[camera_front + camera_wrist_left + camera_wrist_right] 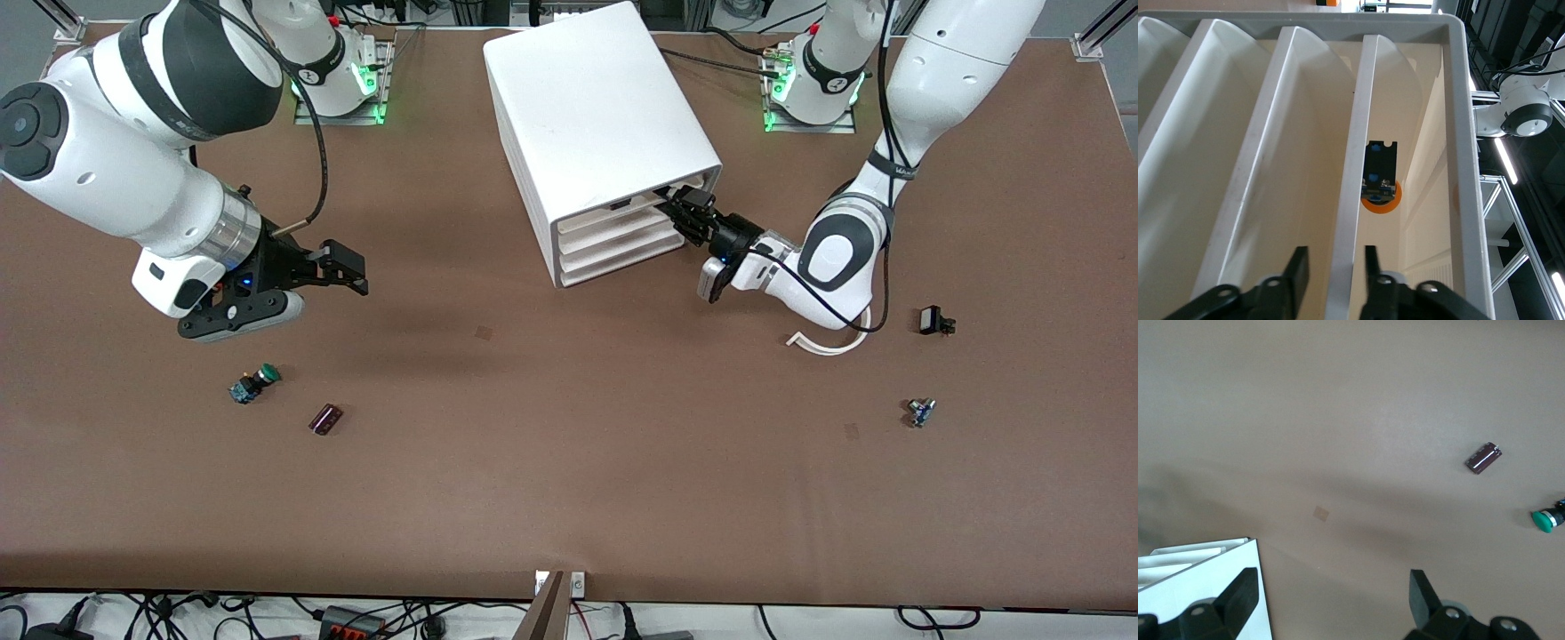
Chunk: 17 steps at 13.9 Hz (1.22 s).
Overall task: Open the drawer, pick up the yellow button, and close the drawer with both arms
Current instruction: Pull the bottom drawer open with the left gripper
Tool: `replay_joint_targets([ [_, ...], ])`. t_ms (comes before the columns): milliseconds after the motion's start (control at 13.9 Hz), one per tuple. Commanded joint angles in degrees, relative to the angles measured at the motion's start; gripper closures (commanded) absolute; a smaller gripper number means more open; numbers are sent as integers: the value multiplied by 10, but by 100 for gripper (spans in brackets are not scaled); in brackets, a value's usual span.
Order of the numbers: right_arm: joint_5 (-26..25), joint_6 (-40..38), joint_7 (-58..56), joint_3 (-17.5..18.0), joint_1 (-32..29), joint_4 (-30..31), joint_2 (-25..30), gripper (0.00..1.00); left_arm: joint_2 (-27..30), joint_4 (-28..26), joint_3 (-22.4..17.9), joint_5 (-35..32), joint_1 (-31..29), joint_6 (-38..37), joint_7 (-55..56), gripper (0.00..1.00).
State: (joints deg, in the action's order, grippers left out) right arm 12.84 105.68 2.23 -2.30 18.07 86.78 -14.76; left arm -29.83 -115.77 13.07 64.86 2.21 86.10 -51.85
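**A:** Several loose parts lie nearest the camera: a green button (pixel 255 380) and a dark block (pixel 326 419) toward the right arm's end of the surface (pixel 569 498), and a small part (pixel 920 412) toward the left arm's end. None of them is ours, is it?

**B:** No. The button (pixel 1379 181) we want has an orange cap and a dark body. It lies inside the drawer (pixel 1350 187), in the top slot of the cabinet (pixel 596 116), and shows clearly only in the left wrist view.

**A:** What is the right arm (pixel 133 187) doing?

**B:** It waits. Its forearm is slung low and its jaws are spread wide over bare surface, a little farther from the camera than the green button.

**A:** And farther in?

**B:** The left arm (pixel 836 258) has its elbow bent low and its wrist laid nearly level, reaching into the cabinet front. Its jaws straddle the drawer's front lip. They are drawn narrow, with one of the fingers (pixel 1299 267) showing a sliver of gap to the lip and the other also clear of it. I would not call that a clamp yet.

**A:** So which step is this?

**B:** The first one, I judge: taking hold to open. The drawer looks all but flush with the three below it.

**A:** What does the next move call for?

**B:** Pinch the lip firmly, then pull straight out along the drawer's own line. A skewed pull could drag the light cabinet or let the lip slip free. Once it is open, the button is reached from above.
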Motion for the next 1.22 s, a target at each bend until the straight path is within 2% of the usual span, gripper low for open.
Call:
replay_joint_targets([
  [0, 11, 9, 6, 1, 9, -14, -11, 0, 21, -19, 2, 14, -3, 10, -20, 88],
  [72, 12, 17, 7, 1, 13, -14, -13, 0, 19, -14, 1, 13, -3, 11, -20, 93],
  [215, 11, 35, 15, 1, 26, -15, -16, 0, 12, 0, -1, 12, -4, 12, -20, 95],
  [430, 11, 66, 46, 1, 52, -18, -23, 0, -8, 40, -12, 5, -7, 32, -14, 95],
  [717, 10, 66, 94, 0, 91, -44, -38, 0, -73, 134, -38, -42, -7, 45, -11, 95],
  [1004, 10, 66, 134, 0, 117, -88, -66, 0, -93, 187, -56, -69, -11, 45, -10, 95],
  [1076, 10, 66, 136, 0, 125, -100, -76, 0, -95, 190, -58, -69, -11, 44, -10, 93],
  [1148, 10, 69, 137, 0, 135, -114, -85, 0, -94, 190, -58, -69, -14, 41, -10, 79],
])
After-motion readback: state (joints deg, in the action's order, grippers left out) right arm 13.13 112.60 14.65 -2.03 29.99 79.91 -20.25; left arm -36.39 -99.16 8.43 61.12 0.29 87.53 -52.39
